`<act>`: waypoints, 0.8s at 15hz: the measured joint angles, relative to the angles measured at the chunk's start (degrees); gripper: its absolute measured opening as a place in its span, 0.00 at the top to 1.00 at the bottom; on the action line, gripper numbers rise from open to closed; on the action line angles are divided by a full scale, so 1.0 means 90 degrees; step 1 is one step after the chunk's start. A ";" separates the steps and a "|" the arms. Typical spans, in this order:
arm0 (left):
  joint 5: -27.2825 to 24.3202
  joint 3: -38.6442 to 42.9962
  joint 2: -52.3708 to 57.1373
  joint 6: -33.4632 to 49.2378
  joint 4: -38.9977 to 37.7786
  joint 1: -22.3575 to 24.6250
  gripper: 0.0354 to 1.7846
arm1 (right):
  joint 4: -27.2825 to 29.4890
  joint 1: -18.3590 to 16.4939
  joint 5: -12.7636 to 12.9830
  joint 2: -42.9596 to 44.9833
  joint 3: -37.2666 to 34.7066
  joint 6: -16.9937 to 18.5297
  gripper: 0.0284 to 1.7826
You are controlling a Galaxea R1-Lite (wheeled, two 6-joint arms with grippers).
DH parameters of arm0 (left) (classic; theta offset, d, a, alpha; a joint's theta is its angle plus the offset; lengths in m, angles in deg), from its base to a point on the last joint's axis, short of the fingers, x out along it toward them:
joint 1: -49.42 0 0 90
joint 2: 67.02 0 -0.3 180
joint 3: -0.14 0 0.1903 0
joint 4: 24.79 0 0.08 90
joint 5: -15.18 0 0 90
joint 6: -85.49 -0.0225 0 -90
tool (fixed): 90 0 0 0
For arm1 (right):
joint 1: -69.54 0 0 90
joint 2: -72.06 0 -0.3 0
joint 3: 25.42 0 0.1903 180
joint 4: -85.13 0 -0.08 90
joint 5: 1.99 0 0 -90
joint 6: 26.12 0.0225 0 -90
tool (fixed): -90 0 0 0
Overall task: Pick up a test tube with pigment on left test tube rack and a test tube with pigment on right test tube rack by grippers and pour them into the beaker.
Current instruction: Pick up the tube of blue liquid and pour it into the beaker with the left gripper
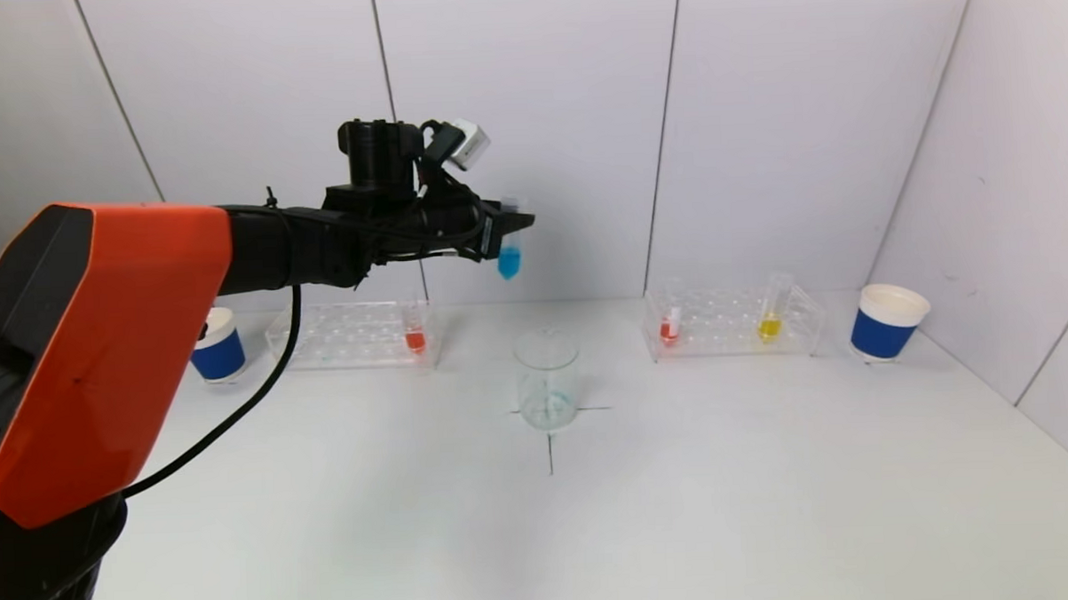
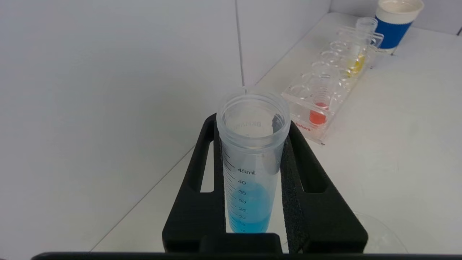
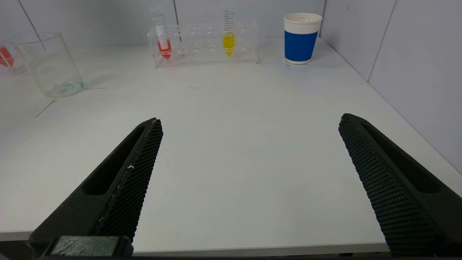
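My left gripper [image 1: 506,223] is shut on a clear test tube with blue pigment [image 1: 509,260], held upright high above the table, behind and left of the glass beaker [image 1: 547,379]. In the left wrist view the tube [image 2: 251,173] sits between the two black fingers [image 2: 303,180]. The left rack [image 1: 353,335] holds a red-pigment tube [image 1: 415,339]. The right rack [image 1: 732,324] holds a red tube [image 1: 670,327] and a yellow tube [image 1: 770,325]. My right gripper [image 3: 249,122] is open and empty, well above the table's front edge, out of the head view.
A blue-and-white paper cup [image 1: 217,345] stands left of the left rack, another [image 1: 887,321] right of the right rack. The beaker stands on a black cross mark [image 1: 550,441]. White walls close the back and right side.
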 joint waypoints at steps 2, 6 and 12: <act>-0.0386 -0.0070 -0.0007 -0.0500 0.0343 -0.0005 0.76 | 0.0003 0.0000 0.0000 0.0000 0.0000 0.0000 0.00; -0.0664 -0.0355 -0.0009 -0.1814 0.1299 -0.0009 0.76 | 0.0000 0.0000 0.0000 0.0000 0.0000 0.0000 0.00; -0.1363 -0.0393 -0.0065 -0.2766 0.1429 0.0007 0.76 | 0.0000 -0.0003 0.0000 0.0000 0.0000 0.0000 0.00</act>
